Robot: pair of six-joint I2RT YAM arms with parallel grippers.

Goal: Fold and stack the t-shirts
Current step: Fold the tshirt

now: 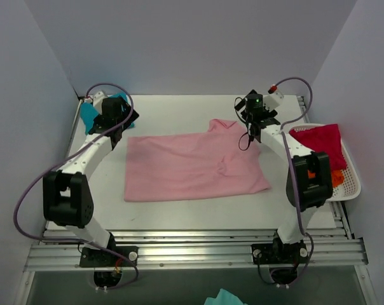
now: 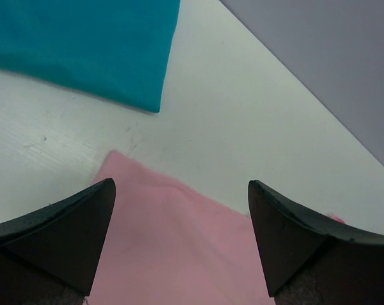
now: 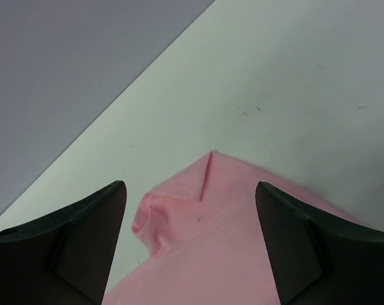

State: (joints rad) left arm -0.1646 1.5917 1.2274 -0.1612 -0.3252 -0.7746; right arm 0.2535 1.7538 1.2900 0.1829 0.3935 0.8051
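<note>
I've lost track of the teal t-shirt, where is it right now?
In the top view the teal t-shirt lies at the far left corner of the table, partly behind the left gripper, just beyond the pink t-shirt.

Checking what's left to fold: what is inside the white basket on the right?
In the basket, a magenta-red t-shirt lies on top, an orange one peeking out beneath; the right arm hides the rest.

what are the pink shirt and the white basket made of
The large light pink t-shirt looks like soft matte knit cloth, probably cotton: it lies limp with small wrinkles and a curled sleeve. The white slotted basket looks like rigid moulded plastic, going by its thin slotted wall.
</note>
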